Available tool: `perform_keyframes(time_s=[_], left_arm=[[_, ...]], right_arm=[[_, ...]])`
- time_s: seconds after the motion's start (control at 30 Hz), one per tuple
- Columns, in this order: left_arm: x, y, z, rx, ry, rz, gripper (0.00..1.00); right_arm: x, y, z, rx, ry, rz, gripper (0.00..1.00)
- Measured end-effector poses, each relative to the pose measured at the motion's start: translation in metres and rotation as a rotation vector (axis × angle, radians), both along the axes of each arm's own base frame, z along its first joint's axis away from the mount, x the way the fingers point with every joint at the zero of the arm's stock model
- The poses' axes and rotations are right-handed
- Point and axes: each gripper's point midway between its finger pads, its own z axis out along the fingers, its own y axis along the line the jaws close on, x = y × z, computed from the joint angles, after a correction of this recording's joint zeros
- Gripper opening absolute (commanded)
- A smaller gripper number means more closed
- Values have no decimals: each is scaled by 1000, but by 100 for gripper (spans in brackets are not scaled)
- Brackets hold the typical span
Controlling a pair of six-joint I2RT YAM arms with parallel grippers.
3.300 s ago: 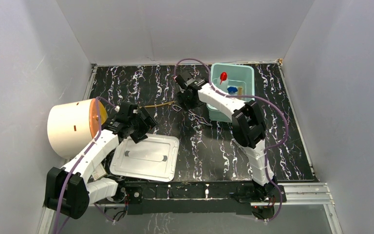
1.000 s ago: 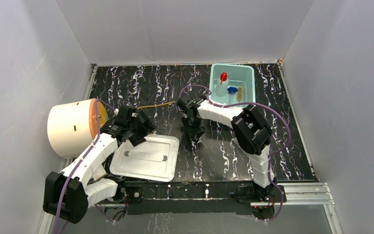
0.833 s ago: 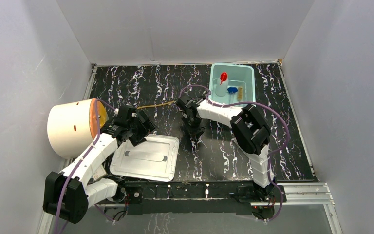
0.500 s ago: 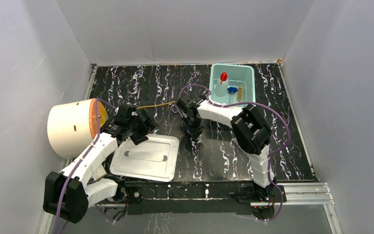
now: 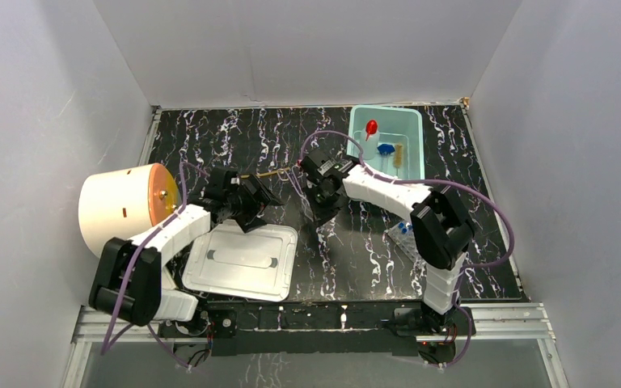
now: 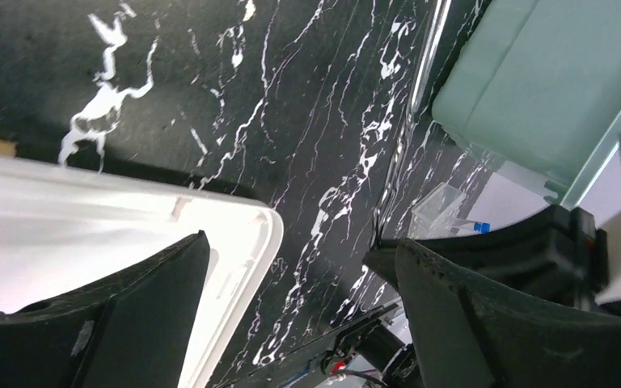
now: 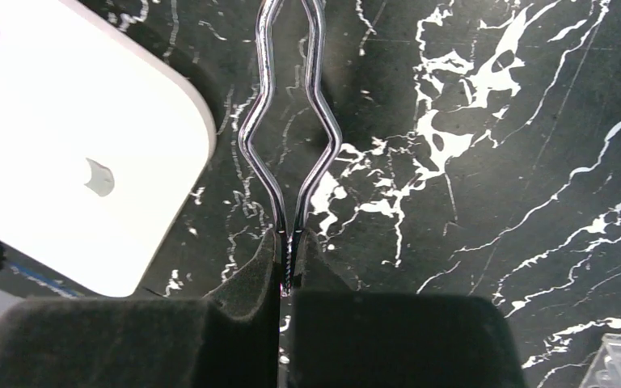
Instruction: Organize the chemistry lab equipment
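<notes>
Partly done, at a guess about a third.

Already inside the teal bin (image 5: 411,121) at one o'clock: the red-capped squeeze bottle (image 5: 369,134), upright near the left wall, plus a small blue item (image 5: 386,149) and a small tan item (image 5: 400,153), both too small to name.

In hand: the thin metal tool (image 7: 289,137). Right gripper (image 7: 289,242) at table centre, jaws pressed together on the tool's joined end, with the looped wire arms reaching ahead over the black marble tabletop (image 5: 234,137). Impossible to tell whether lifted clear or touching the surface. Probably bound for the bin next.

Left to collect: the amber rubber tubing (image 5: 263,173), lying loose at ten o'clock, and the clear tube rack (image 5: 408,240) at four o'clock with tiny blue-capped tubes (image 5: 405,229), well apart from the bin.

Left gripper (image 6: 299,299): spread wide, holding nothing, hovering toward nine o'clock just past the corner of the white lid (image 5: 242,259) and near the tubing. Well placed for the tubing.

Lid flat at seven o'clock, possibly the bin's cover; if so, fitting it likely last.
</notes>
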Motion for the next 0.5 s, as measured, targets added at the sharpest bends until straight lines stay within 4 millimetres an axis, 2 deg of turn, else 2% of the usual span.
perform_keyframes(time_s=[0.13, 0.33, 0.43, 0.5], left_arm=[[15, -16, -7, -59, -9, -32, 87], [32, -30, -6, -119, -64, -51, 89], [41, -37, -1, -147, -100, -61, 82], [48, -42, 2, -165, -119, -68, 73]], right_arm=[[-2, 10, 13, 66, 7, -23, 0], [-11, 18, 21, 136, 41, -41, 0], [-14, 23, 23, 165, 55, -37, 0], [-18, 24, 25, 190, 62, -33, 0]])
